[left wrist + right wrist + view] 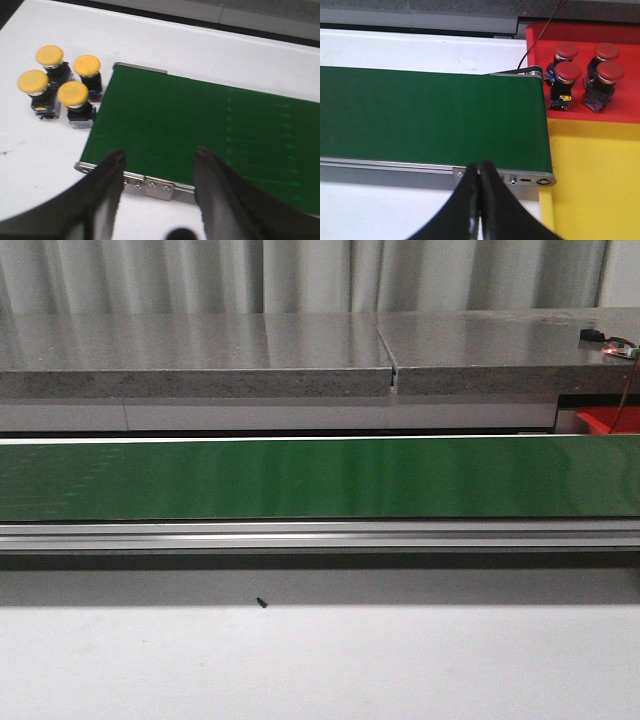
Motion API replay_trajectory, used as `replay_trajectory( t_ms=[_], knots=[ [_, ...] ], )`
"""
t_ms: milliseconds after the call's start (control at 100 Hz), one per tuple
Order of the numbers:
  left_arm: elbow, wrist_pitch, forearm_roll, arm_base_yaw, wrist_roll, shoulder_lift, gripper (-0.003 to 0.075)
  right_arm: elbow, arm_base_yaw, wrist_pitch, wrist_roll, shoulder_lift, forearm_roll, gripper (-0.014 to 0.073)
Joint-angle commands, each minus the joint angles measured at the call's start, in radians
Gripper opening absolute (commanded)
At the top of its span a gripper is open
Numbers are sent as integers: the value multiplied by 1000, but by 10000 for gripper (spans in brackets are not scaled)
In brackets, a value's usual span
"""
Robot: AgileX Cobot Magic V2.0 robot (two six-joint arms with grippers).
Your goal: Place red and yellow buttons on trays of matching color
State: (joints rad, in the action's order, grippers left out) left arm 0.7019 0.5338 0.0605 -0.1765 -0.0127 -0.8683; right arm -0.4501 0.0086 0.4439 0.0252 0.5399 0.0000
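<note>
**Grey curtain, green belt, yellow buttons waiting**

Grey curtain and stone slabs back a long green belt (320,478) that runs across the white table (320,670).

Four yellow buttons (60,85) stand upright in a tight cluster on the table just beside the belt's left end, none yet on it. Four red buttons (582,75) already stand on the red tray (620,107) at the belt's right end. The yellow tray (595,180) next to it holds nothing in view.

That layout suggests the belt carries parts from the left arm's side to the right arm's.

The left gripper (159,167) hangs above the belt's end with its jaws wide apart, holding nothing, near the yellow cluster, probably ready to fetch one. The right gripper (479,175) sits with fingers pressed together and empty over the belt's near edge beside the trays, likely waiting to receive.
</note>
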Motion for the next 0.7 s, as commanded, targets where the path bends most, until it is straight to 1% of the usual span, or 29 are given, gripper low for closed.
replay_trajectory(
  t_ms=[0, 30, 100, 240, 530, 690],
  knots=[
    [64, -66, 25, -47, -8, -48, 508, -23, 1, -71, -4, 1, -7, -67],
    [74, -65, 40, -62, -8, -67, 519, -23, 1, -71, -4, 1, -7, -67],
    [101, -57, 73, -98, -8, -114, 517, -23, 1, -71, -4, 1, -7, -67],
    [173, -4, 105, -157, -8, -218, 517, -23, 1, -71, -4, 1, -7, -67],
    [368, 221, 145, -244, -8, -467, 517, -23, 1, -71, -4, 1, -7, -67],
    [445, 269, 145, -267, -10, -591, 517, -23, 1, -71, -4, 1, -7, -67]
  ],
)
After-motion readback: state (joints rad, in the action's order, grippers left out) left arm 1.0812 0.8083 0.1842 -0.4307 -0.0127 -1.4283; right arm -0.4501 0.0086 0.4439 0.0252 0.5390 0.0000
